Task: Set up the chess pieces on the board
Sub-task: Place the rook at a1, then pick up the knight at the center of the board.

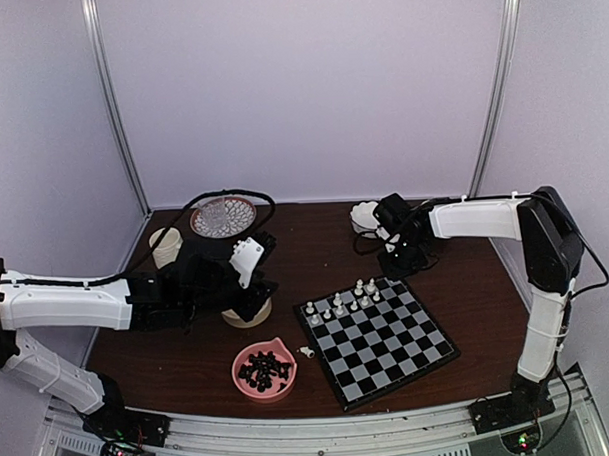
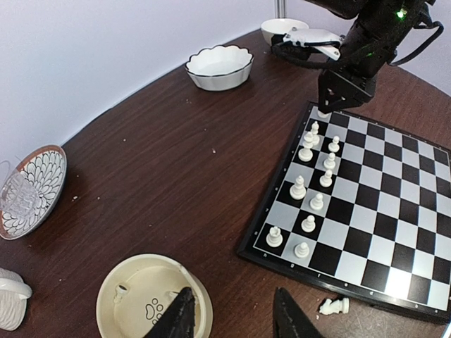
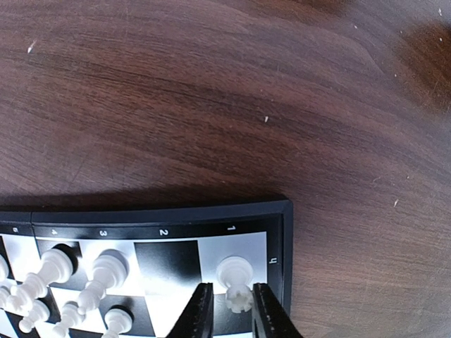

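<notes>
The board [image 1: 389,345] lies right of centre, with several white chess pieces [image 1: 339,305] in two rows on its far-left side; they also show in the left wrist view [image 2: 310,183]. My right gripper [image 3: 232,286] is at the board's far corner, its jaws narrowly parted on either side of a white rook [image 3: 236,274] standing on the corner square. My left gripper [image 2: 231,292] is open and empty over the rim of a cream paw-print bowl [image 2: 141,296]. A white knight [image 2: 333,305] lies on its side on the table beside the board's edge.
A pink bowl [image 1: 239,360] holding the black pieces sits at the front. A white scalloped bowl [image 2: 220,67], a patterned plate [image 1: 222,216] and a cream cup [image 1: 166,243] stand at the back. Two small white pieces lie in the cream bowl.
</notes>
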Controlling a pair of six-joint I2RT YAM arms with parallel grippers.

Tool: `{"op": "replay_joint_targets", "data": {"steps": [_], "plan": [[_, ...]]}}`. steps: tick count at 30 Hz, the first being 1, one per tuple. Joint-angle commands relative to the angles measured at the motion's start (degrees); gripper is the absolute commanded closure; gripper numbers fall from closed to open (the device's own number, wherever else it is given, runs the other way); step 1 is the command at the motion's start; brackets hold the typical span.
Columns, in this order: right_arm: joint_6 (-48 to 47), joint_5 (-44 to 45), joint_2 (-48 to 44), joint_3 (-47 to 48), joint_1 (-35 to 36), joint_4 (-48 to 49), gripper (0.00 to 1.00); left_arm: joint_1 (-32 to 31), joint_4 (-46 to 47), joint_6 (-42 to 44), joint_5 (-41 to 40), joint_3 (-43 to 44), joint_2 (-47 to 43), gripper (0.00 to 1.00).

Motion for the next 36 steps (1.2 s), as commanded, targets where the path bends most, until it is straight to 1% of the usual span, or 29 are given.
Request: {"op": "replay_joint_targets", "data": {"steps": [1, 5, 8, 13, 16, 18, 25, 31, 34, 36], "plan": [[0.0, 0.1, 0.7, 1.5, -0.4, 0.2, 0.72, -0.2, 1.0, -0.5, -0.3, 0.1, -1.4, 0.62], [0.1, 0.2, -0.1, 1.3, -0.5, 0.5, 0.63, -0.1, 1.0, -0.5, -0.3, 0.1, -1.5, 0.62], [0.2, 1.0, -1.8, 0.7, -0.4, 0.5, 0.58, -0.1, 0.9, -0.5, -0.2, 0.1, -1.6, 0.61], [0.4, 1.9, -8.3, -2.9, 0.0, 2.5, 0.53, -0.2, 0.8, -0.9, 0.2, 0.1, -1.8, 0.61], [-0.4, 2.2, -13.5, -5.9, 1.9, 4.7, 0.53, -0.1, 1.1, -1.9, -1.7, -0.1, -1.6, 0.61], [-1.9, 2.4, -16.5, -7.8, 4.1, 6.1, 0.55, 0.3, 1.0, -2.4, -2.6, -0.1, -1.6, 0.61], [-9.3, 2.2, -23.8, -13.0, 15.4, 13.2, 0.58, 4.6, 1.0, -5.7, -1.7, -2.0, -3.4, 0.61], [-12.5, -4.6, -23.3, -14.0, 23.2, 17.0, 0.59, 7.9, 1.3, -8.1, -2.3, -4.2, -6.4, 0.61], [-12.5, -9.0, -21.4, -14.2, 25.6, 19.2, 0.59, 8.5, 1.4, -9.2, -4.7, -5.2, -8.0, 0.62], [-12.5, -10.1, -19.3, -13.5, 27.5, 19.4, 0.6, 8.7, 1.5, -9.7, -6.1, -5.8, -8.8, 0.63]]}}
